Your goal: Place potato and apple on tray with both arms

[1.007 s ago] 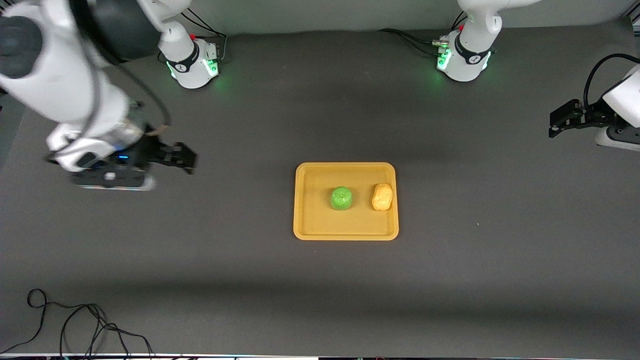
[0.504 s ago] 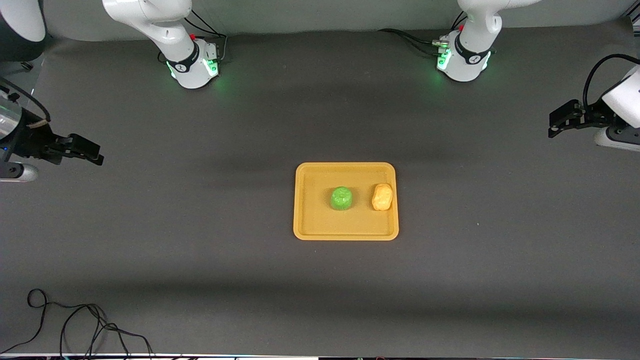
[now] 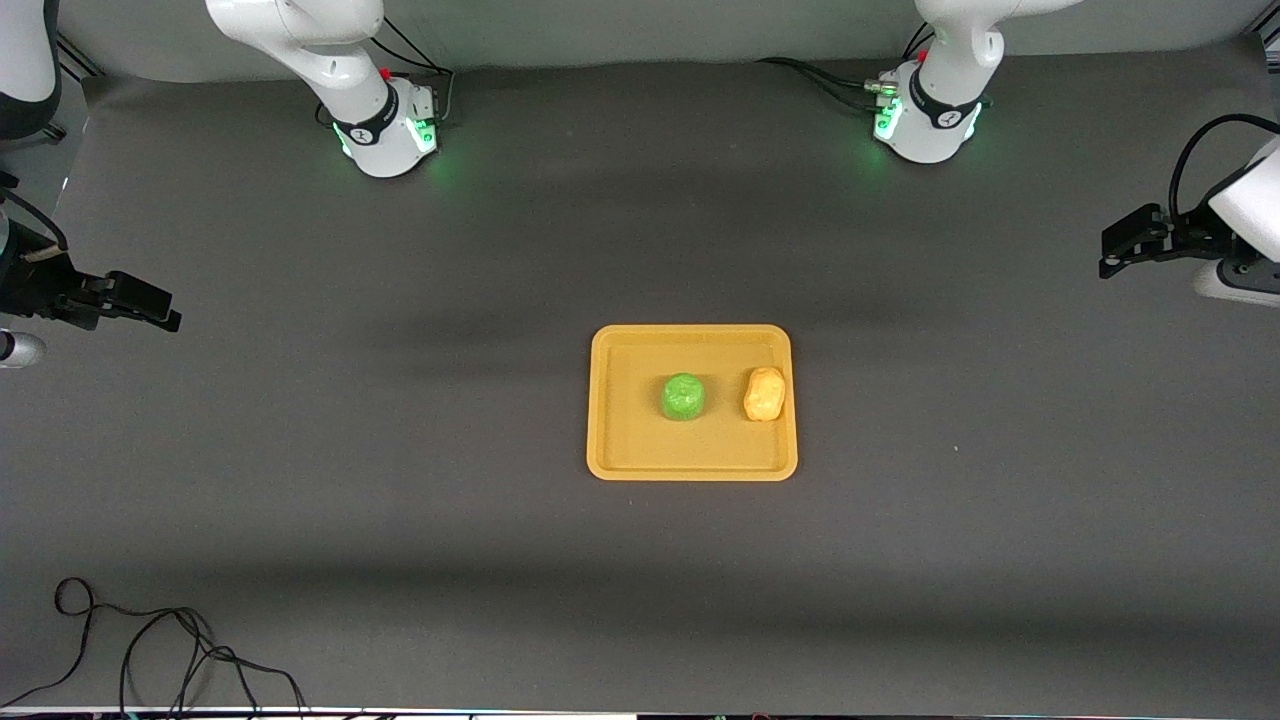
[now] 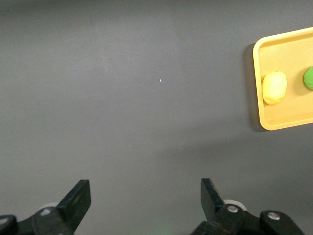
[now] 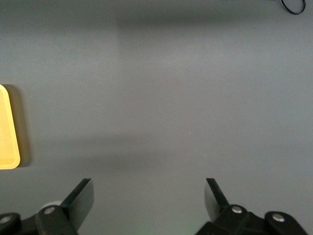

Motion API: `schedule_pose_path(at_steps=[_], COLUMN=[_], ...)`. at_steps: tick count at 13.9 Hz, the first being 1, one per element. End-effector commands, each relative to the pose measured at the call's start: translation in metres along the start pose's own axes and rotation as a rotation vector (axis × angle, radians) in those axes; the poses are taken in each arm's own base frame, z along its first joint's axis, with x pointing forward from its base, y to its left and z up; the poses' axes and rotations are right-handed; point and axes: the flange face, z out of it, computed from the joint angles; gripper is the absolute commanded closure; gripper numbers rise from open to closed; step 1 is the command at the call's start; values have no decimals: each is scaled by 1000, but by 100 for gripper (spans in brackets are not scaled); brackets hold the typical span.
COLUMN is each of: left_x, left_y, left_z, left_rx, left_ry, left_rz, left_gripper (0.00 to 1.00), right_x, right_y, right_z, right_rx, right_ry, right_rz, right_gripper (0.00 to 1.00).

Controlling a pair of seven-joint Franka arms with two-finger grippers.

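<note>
The yellow-orange tray (image 3: 620,455) lies in the middle of the table. The green apple (image 3: 683,396) sits on it near its centre. The potato (image 3: 765,393) sits on it beside the apple, toward the left arm's end. In the left wrist view the tray (image 4: 283,122), the potato (image 4: 274,87) and part of the apple (image 4: 308,78) show. The right wrist view shows only a corner of the tray (image 5: 7,142). My left gripper (image 3: 1112,255) is open and empty over the left arm's end of the table. My right gripper (image 3: 160,310) is open and empty over the right arm's end.
The two arm bases (image 3: 385,130) (image 3: 925,120) stand along the table's edge farthest from the front camera. A loose black cable (image 3: 150,650) lies at the near corner at the right arm's end. It also shows in the right wrist view (image 5: 296,6).
My right arm has swung away from the tray toward its own end of the table. The left arm has barely moved. Apple and potato have stayed put.
</note>
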Motion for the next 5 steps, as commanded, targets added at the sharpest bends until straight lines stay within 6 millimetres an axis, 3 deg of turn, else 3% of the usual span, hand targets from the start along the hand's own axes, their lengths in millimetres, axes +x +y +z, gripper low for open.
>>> schedule_pose_path(at_steps=[1, 5], left_x=[-2, -1], left_y=[0, -2], left_z=[-2, -1], left_rx=[4, 4], left_ry=[6, 8], left_rz=[-16, -21], left_gripper=[0, 0], right_x=[-2, -3], right_y=[-2, -4], right_z=[-2, -2], right_rx=[0, 1], right_ry=[3, 3], right_rz=[-23, -12], right_gripper=[0, 0])
